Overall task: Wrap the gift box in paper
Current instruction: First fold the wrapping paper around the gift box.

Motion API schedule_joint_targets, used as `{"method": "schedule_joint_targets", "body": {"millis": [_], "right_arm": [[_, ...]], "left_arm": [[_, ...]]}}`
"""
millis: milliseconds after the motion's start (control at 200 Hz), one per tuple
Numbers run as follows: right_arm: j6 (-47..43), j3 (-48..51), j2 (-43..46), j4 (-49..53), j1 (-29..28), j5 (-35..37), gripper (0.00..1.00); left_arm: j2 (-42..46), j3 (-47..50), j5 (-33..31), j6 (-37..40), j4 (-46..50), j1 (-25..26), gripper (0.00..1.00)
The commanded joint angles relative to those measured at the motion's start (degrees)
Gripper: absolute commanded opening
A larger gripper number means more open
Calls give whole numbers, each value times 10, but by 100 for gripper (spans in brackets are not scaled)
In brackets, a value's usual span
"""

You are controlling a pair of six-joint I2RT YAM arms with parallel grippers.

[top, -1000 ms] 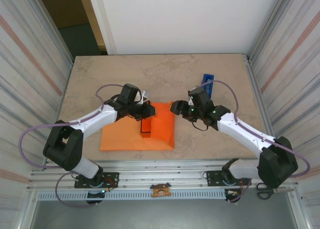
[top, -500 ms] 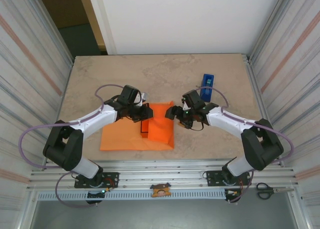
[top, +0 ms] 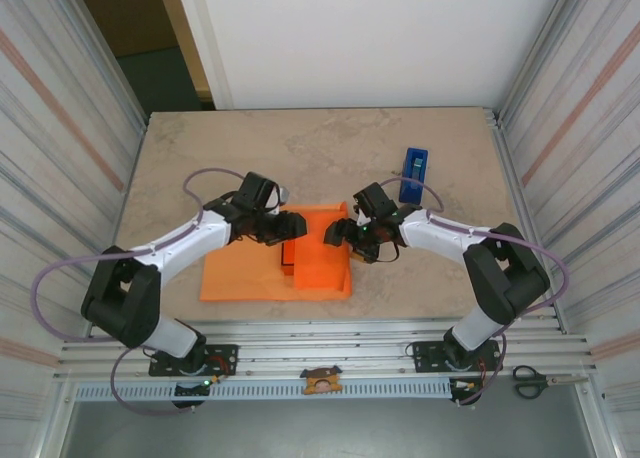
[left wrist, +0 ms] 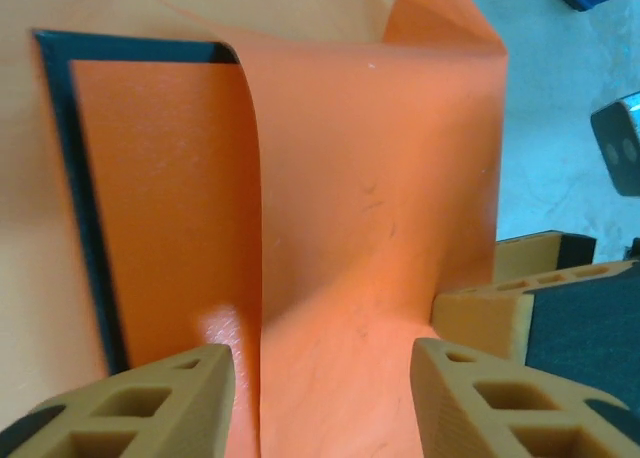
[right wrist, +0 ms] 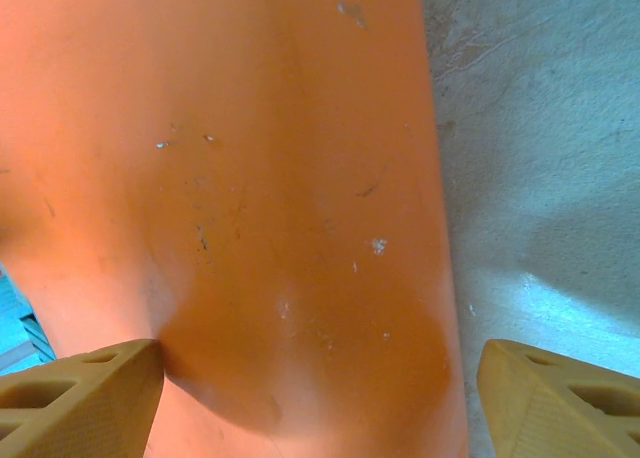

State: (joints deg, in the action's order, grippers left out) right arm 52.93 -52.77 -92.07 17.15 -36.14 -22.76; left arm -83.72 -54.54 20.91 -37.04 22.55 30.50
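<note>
The paper (top: 245,276) lies flat in the middle of the table, its right part folded leftward over the gift box (top: 291,257). A strip of the box with a dark edge shows left of the flap. In the left wrist view the red-orange gift box (left wrist: 150,208) sits left of the paper flap (left wrist: 370,198). My left gripper (top: 291,228) (left wrist: 320,398) stands open just above the flap's edge, holding nothing. From the right, my right gripper (top: 336,236) (right wrist: 315,398) hangs open and wide over the folded paper (right wrist: 280,178).
A blue tape dispenser (top: 414,164) lies on the table behind the right arm. Scissors (top: 532,380) rest on the rail at the near right. Metal walls flank the table on both sides. Bare tabletop (right wrist: 540,128) lies right of the fold.
My left gripper has opened and let go of the paper flap. The right gripper has moved left, onto the folded paper, and the flap has settled further over the box.
</note>
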Motion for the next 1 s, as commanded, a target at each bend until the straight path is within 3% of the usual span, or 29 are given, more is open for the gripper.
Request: {"method": "schedule_joint_targets", "body": {"millis": [0,205,391,626,997], "right_arm": [[-16,-14,-16,21,-10,2,81],[-25,-28,-27,31,-19,-2,79],[-26,-30,-30,37,-23,2,80],[-9,-23,-33,18,-28,0,82],[23,-25,-40,2,-28,11,83]], "left_arm": [[40,2,-69,7,39,1,70],[25,19,-51,11,35,-16,88],[-5,23,-11,13,3,-18,90],[-31,35,14,23,-25,-18,84],[-56,52,8,-2,-47,-11,64]]}}
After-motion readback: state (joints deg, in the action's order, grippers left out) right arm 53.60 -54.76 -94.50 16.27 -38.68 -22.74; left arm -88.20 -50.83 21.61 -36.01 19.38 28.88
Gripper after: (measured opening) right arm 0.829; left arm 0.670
